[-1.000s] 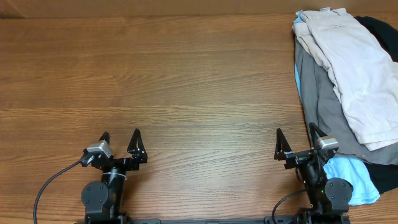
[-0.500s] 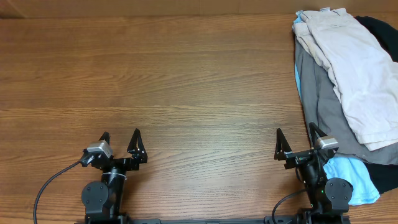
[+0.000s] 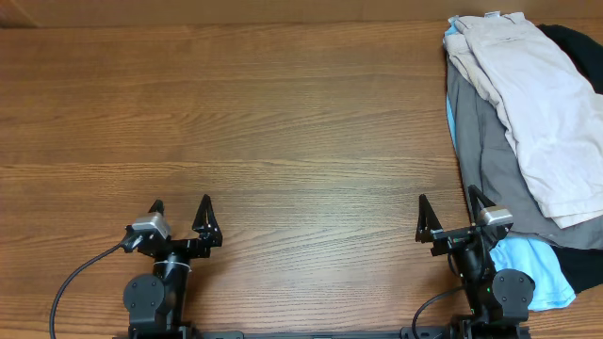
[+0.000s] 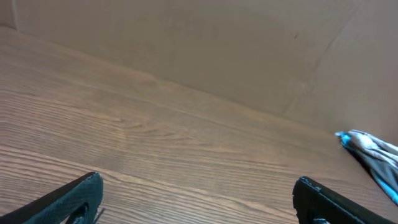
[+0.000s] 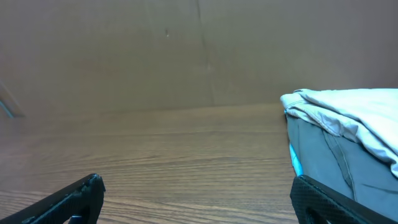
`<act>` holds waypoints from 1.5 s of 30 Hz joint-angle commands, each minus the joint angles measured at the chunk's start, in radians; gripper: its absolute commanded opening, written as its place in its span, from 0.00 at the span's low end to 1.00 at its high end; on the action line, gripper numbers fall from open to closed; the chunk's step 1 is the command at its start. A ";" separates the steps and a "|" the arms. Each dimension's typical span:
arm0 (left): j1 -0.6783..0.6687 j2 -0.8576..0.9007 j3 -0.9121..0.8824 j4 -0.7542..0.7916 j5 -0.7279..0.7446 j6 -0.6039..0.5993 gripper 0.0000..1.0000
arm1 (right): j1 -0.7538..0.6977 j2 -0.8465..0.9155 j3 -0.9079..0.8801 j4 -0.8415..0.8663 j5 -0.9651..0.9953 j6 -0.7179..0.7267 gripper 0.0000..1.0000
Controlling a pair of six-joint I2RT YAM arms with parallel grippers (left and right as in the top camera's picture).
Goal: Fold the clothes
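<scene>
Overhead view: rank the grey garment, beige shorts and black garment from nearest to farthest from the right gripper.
1. Grey garment, just right of the right gripper.
2. Beige shorts, atop the pile, farther back.
3. Black garment, far right corner.

A wooden table fills the overhead view, its brown grain running from 9 o'clock to 3 o'clock. Along its far edge, at 12 o'clock, stands a plain brown cardboard wall. In the right wrist view a thin upright seam runs down that wall to the tabletop.
</scene>
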 commanded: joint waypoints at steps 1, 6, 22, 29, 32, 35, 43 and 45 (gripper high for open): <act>0.012 -0.011 -0.003 -0.004 -0.030 0.042 1.00 | -0.002 -0.009 -0.011 0.006 0.003 0.008 1.00; 0.012 -0.011 -0.003 -0.004 -0.030 0.042 1.00 | -0.002 -0.009 -0.011 0.006 0.006 0.003 1.00; 0.012 -0.011 -0.003 -0.003 -0.031 0.042 1.00 | -0.002 -0.009 -0.011 -0.008 0.142 -0.034 1.00; 0.012 -0.011 -0.003 0.014 -0.020 0.042 1.00 | -0.002 -0.009 -0.010 0.074 0.170 -0.032 1.00; 0.012 -0.011 -0.003 0.025 -0.008 0.043 1.00 | -0.002 -0.009 -0.010 0.145 0.093 -0.028 1.00; 0.012 -0.011 0.003 0.026 0.060 0.076 1.00 | -0.002 -0.009 0.008 0.166 0.057 -0.025 1.00; 0.012 0.075 0.206 -0.101 0.092 0.158 1.00 | -0.002 0.061 0.211 0.122 -0.008 -0.026 1.00; 0.011 0.156 0.295 -0.111 0.128 0.158 1.00 | -0.002 0.145 0.290 0.122 -0.049 -0.026 1.00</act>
